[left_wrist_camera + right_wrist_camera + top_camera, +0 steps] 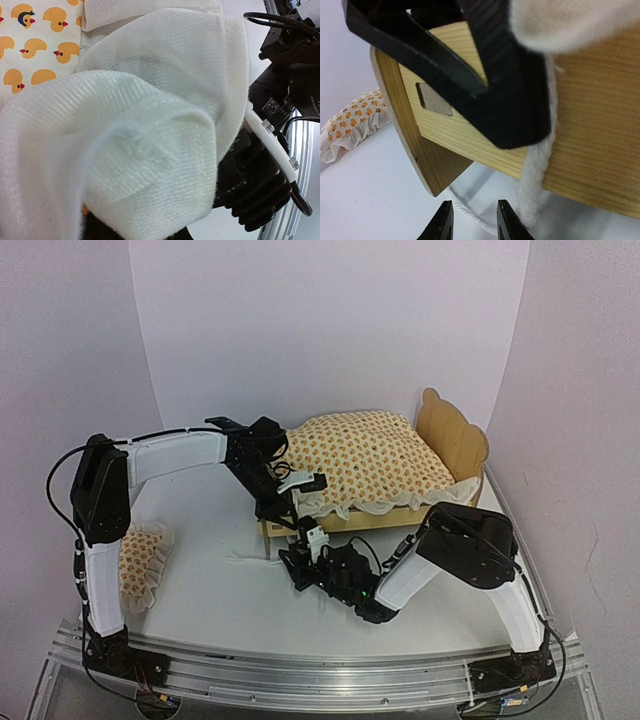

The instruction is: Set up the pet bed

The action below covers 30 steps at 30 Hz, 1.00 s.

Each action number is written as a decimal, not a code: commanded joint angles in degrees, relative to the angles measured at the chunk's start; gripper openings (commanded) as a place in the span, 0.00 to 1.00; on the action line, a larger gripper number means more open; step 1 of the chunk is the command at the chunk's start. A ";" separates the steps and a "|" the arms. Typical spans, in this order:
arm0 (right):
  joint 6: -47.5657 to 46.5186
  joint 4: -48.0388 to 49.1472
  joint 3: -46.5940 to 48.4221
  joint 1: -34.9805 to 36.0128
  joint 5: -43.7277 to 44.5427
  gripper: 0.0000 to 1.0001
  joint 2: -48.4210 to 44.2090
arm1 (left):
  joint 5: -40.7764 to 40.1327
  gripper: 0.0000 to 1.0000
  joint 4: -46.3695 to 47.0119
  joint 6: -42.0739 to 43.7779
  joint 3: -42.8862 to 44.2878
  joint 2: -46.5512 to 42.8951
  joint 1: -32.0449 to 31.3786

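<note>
Item count, work surface.
I count one pet bed [400, 512] with one scalloped headboard [455, 435], one ruffled cushion [370, 455], one small matching pillow [140, 560], one white cord [250, 558] and one table [220, 610]; my own pincers number two, the left gripper [300, 485] and the right gripper [472, 220], one on each of my two arms.

A pale, lilac-tinted backdrop wall [330, 330] curves behind the smooth white tabletop [200, 615], plain side panels [590, 390] close in on both sides, and an aluminium rail [320, 672] edges the front under soft, even light.
</note>
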 commanded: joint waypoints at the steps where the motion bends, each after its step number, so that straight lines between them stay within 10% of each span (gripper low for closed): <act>1: -1.54 0.33 4.27 -1.08 2.83 0.31 0.98 | 6.90 0.00 0.61 -6.40 3.75 -0.73 0.58; 18: -4.22 -0.19 7.09 -1.46 8.19 0.44 1.88 | 7.74 0.00 0.10 -5.97 4.09 -0.40 0.53; 30: -3.01 -0.15 10.92 -1.59 10.56 0.00 4.42 | 8.84 0.00 -0.11 -6.53 4.04 -0.48 0.65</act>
